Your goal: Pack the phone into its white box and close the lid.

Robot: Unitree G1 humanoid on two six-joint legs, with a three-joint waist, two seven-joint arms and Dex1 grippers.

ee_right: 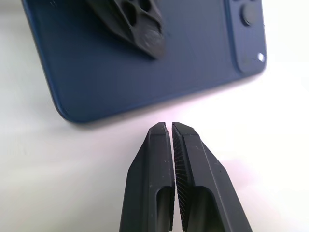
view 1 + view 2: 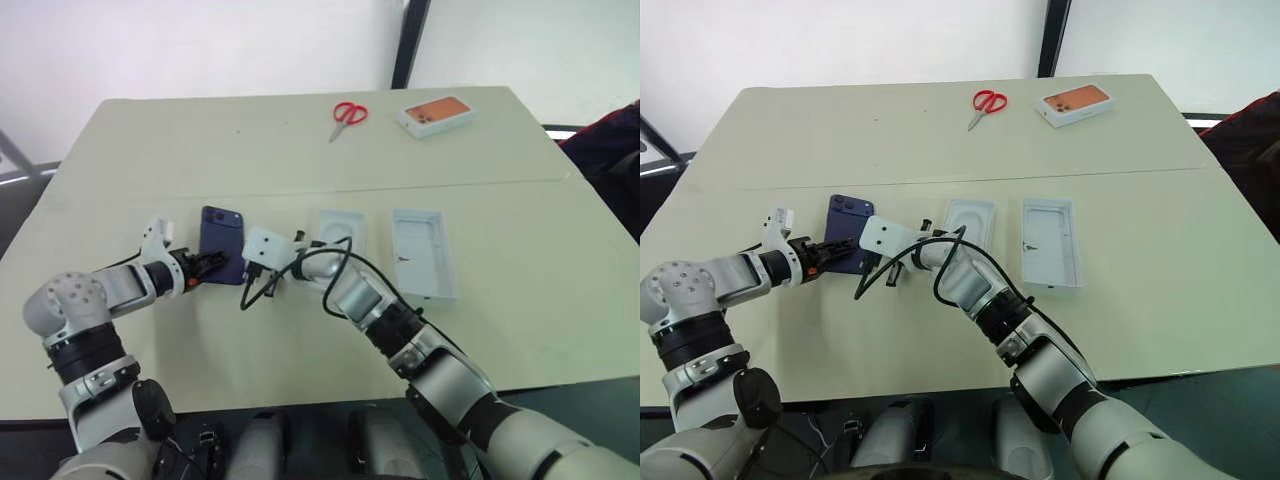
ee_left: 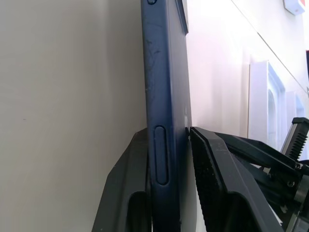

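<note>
Navy-blue phone [image 2: 222, 243]; red-handled scissors [image 2: 348, 117]; cream table [image 2: 500, 330]

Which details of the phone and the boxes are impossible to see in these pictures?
- Phone: its screen side, facing the table in both eye views.
- Phone's near end: hidden between left end effector fingers, left wrist view.
- White box: print too small, eye views.
- Insert: near end behind right arm, left eye view.

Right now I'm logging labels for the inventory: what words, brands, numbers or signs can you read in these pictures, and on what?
None can be read.
Small white box with the orange phone picture: any print too small.
Slim dark navy-blue phone: no legible mark.
Red-handled scissors: nothing legible.
</note>
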